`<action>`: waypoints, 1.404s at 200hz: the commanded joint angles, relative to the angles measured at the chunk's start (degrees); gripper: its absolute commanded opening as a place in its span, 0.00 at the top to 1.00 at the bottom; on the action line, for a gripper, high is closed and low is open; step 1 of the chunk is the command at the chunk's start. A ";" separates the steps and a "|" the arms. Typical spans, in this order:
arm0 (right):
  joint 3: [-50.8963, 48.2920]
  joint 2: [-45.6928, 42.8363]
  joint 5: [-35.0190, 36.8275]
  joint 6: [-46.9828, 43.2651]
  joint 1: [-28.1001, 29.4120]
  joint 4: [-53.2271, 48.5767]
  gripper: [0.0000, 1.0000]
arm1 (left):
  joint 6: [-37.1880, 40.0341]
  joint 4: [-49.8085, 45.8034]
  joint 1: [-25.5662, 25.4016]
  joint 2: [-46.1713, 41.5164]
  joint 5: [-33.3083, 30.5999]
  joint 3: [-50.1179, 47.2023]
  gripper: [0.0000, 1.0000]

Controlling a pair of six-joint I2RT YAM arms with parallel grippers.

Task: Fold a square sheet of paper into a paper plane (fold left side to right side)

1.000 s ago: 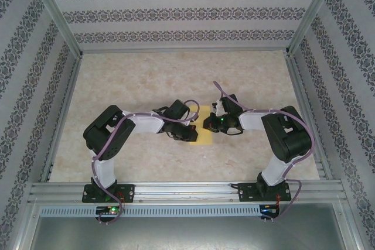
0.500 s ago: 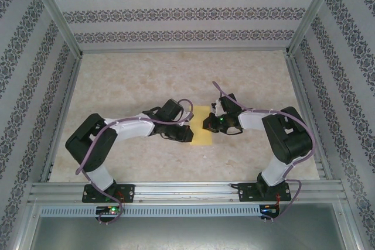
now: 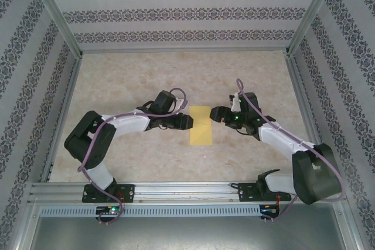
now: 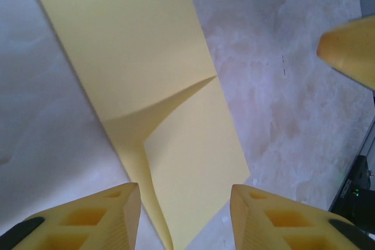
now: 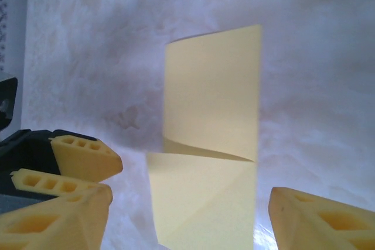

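The yellow paper (image 3: 200, 125) lies on the bench (image 3: 146, 80) between the left claw (image 3: 189, 122) and the right claw (image 3: 213, 113), both open and holding nothing.

Matt yellow paper sheet (image 3: 200, 125), smooth marbled tabletop (image 3: 146, 80), brushed metal frame (image 3: 187, 187)

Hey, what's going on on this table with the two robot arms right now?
Two robot arms are folding a yellow square sheet of paper. It lies on the table between them as a narrow folded rectangle. The left gripper is at its left edge and the right gripper is near its upper right corner. Both are open and neither is holding the sheet. The paper is not quite flat, with a kink across its middle. It has no pointed plane shape yet.
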 commanded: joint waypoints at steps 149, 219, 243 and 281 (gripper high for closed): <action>-5.75 -3.04 -5.22 1.21 -0.60 3.58 0.29 | -2.26 11.89 0.27 3.01 1.60 -0.73 1.00; -4.22 6.14 -8.42 5.48 2.63 16.19 0.34 | -5.37 20.76 0.27 -3.79 -2.40 -7.19 1.00; -3.23 9.29 -8.50 6.70 3.69 20.31 0.37 | -5.81 21.06 0.27 -3.84 -2.39 -7.36 1.00; -1.17 14.64 -8.86 7.82 5.13 25.37 0.41 | -6.46 21.74 0.27 -3.48 -2.27 -7.47 1.00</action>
